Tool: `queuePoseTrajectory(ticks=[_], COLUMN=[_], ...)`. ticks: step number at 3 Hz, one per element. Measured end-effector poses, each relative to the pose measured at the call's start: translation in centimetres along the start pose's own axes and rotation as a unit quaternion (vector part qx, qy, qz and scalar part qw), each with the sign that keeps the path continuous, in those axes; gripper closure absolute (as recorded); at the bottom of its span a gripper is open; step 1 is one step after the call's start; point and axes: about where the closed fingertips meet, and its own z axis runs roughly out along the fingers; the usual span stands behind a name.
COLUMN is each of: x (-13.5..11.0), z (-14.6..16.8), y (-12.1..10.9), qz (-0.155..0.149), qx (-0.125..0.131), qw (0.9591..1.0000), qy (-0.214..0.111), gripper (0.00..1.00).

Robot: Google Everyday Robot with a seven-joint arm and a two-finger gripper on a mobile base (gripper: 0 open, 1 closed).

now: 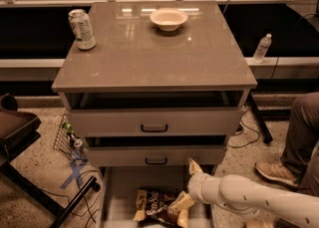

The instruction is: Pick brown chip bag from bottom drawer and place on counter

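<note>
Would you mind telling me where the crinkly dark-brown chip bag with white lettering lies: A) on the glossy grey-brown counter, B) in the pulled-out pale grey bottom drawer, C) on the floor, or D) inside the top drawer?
B: the brown chip bag lies on the light floor of the bottom drawer, with the open gripper at its right end.

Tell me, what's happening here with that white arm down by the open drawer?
A robot's white arm is reaching into the pulled-out pale grey bottom drawer. Its two-finger gripper sits at the right edge of a crinkly dark-brown chip bag lying on the drawer floor, with its fingers spread and one over the bag's corner. The bag is not yet lifted. The glossy grey-brown counter above holds a green-white soda can and a pale bowl.
</note>
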Motion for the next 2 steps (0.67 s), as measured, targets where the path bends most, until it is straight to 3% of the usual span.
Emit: queuePoseTrajectory(ticks=[1,2], x=[1.0,4.1], z=[2.4,8.3], y=[1.0,3.2], qz=[0.009,0.034], qx=[-0.02,-0.066], qw=[0.9997,0.9968], qy=[0.01,0.03], gripper=[0.0,0.0])
